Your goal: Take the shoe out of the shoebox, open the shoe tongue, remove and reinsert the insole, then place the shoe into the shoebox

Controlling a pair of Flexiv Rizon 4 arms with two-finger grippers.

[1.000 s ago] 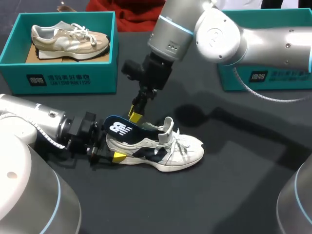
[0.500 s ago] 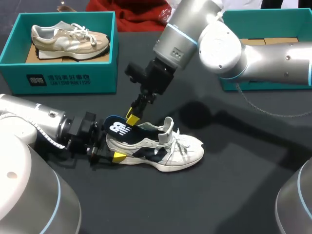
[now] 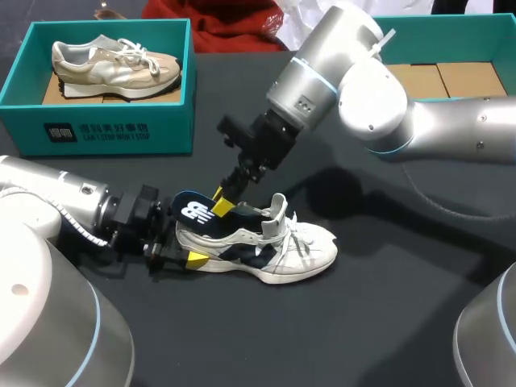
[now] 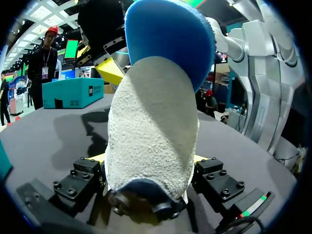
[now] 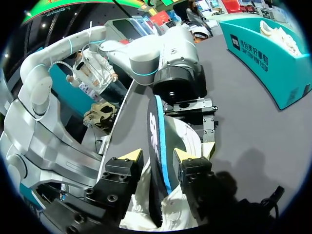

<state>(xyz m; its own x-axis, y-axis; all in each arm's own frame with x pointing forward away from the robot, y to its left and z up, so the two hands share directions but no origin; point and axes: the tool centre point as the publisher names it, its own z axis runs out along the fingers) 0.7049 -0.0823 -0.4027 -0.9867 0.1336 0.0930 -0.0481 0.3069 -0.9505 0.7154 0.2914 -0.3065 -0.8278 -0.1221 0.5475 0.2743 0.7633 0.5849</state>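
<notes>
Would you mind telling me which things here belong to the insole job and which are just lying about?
In use: white shoe, insole, left gripper shut on the heel, right gripper at the insole, right-hand shoebox, holding no shoe, probably its home.
Lying about: beige shoe, inside the left-hand shoebox.

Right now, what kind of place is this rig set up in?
Probably a shoe-handling demo bench: a dark table, a teal shoebox holding a beige sneaker, and a white sneaker out on the table with its blue insole sticking up from it.
</notes>
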